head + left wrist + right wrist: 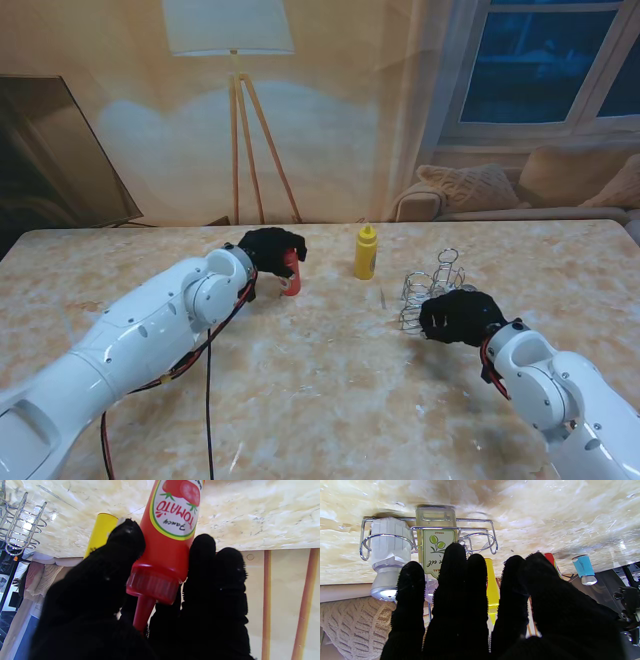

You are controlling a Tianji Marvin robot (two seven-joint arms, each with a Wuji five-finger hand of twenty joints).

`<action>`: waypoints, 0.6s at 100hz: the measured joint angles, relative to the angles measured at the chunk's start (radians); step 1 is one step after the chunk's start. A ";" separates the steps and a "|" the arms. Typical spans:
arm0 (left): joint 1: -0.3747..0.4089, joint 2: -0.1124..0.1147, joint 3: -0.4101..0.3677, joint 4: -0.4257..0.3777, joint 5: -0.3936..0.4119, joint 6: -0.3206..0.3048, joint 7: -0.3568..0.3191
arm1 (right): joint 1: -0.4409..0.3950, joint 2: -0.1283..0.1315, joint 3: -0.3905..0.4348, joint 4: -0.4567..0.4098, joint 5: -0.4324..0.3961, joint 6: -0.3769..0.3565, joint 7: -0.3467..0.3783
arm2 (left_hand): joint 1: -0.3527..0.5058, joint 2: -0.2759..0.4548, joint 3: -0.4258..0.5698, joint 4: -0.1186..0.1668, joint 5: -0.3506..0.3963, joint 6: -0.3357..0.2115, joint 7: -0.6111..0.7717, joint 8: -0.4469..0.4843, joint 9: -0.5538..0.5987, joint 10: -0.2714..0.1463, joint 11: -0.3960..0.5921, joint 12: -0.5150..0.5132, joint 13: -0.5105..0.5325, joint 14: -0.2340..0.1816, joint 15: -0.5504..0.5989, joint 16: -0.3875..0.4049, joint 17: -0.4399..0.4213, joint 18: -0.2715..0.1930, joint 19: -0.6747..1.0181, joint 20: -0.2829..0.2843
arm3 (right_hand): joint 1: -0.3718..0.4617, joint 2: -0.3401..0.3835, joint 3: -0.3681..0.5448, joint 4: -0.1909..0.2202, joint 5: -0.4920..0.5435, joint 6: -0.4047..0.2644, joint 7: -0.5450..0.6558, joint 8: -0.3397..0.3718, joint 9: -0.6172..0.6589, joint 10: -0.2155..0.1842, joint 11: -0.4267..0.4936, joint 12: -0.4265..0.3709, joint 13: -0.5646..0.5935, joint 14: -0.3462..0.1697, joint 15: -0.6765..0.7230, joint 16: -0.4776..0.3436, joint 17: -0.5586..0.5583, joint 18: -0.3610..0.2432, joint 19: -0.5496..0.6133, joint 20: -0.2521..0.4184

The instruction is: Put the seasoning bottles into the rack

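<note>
Closest in, black-gloved fingers [125, 545] of the left hand [268, 250] wrap the red plastic tomato-sauce squeeze bottle [172, 532] around its shoulder just by the ribbed cap, thumb on one side and the other fingers on the opposite side, a grip that looks chosen to keep the nozzle clear and the body free to slide into a ring. From the stand's view the bottle is just left of the middle of the beige marbled table [320, 400], tilted in the hand, and whether its base is touching the table I cannot tell. Just to its right, apart from it, the yellow squeeze bottle with a pointed nozzle [366, 252] stands upright and unheld. Farther right and nearer to me sits the chrome wire seasoning rack [427, 533], already holding a white shaker with a silver cap [388, 555] in one ring and a clear oil bottle with an olive label [435, 530] beside it; the ring on the other side of the oil bottle looks empty (a likely slot for the red bottle). The right hand [458, 316] rests at the near side of the rack with fingers spread and gripping nothing, probably steadying it against a push. A small blue-labelled jar with a silver lid [583, 568] also waits on the table.
</note>
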 measured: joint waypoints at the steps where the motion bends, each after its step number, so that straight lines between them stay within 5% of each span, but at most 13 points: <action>1: 0.002 0.000 -0.002 -0.002 0.001 0.000 0.000 | 0.000 0.000 0.000 -0.001 0.000 0.001 0.000 | 0.000 -0.006 0.000 0.000 0.001 0.000 0.002 0.000 0.008 0.001 -0.008 0.000 0.001 0.000 0.000 0.000 0.001 0.001 0.001 0.000 | 0.000 0.000 0.000 0.000 0.000 0.000 0.000 0.000 0.000 0.000 0.000 0.000 0.000 0.000 0.000 0.000 0.000 0.000 0.000 0.000; 25: 0.062 0.028 -0.075 -0.114 0.063 -0.021 -0.021 | -0.008 0.001 0.005 -0.011 -0.006 0.007 0.015 | 0.000 -0.042 -0.013 -0.002 0.040 0.000 0.010 -0.026 0.057 0.014 -0.024 0.001 0.050 0.000 0.002 -0.011 0.040 0.011 0.018 0.000 | 0.000 0.000 0.000 0.000 0.000 0.000 0.000 0.000 0.000 0.000 0.000 0.000 0.000 0.000 0.000 0.000 0.000 0.000 0.000 0.000; 60: 0.118 0.069 -0.153 -0.300 0.032 -0.067 -0.167 | -0.030 0.003 0.028 -0.034 -0.022 -0.006 0.032 | 0.000 -0.048 -0.013 -0.007 0.049 0.000 0.011 -0.028 0.067 0.019 -0.024 0.001 0.060 0.002 0.003 -0.018 0.048 0.015 0.023 0.000 | 0.000 0.000 0.000 0.000 0.000 0.000 0.000 0.000 0.000 0.000 0.000 0.000 0.000 0.000 0.000 0.000 0.000 0.000 0.000 0.000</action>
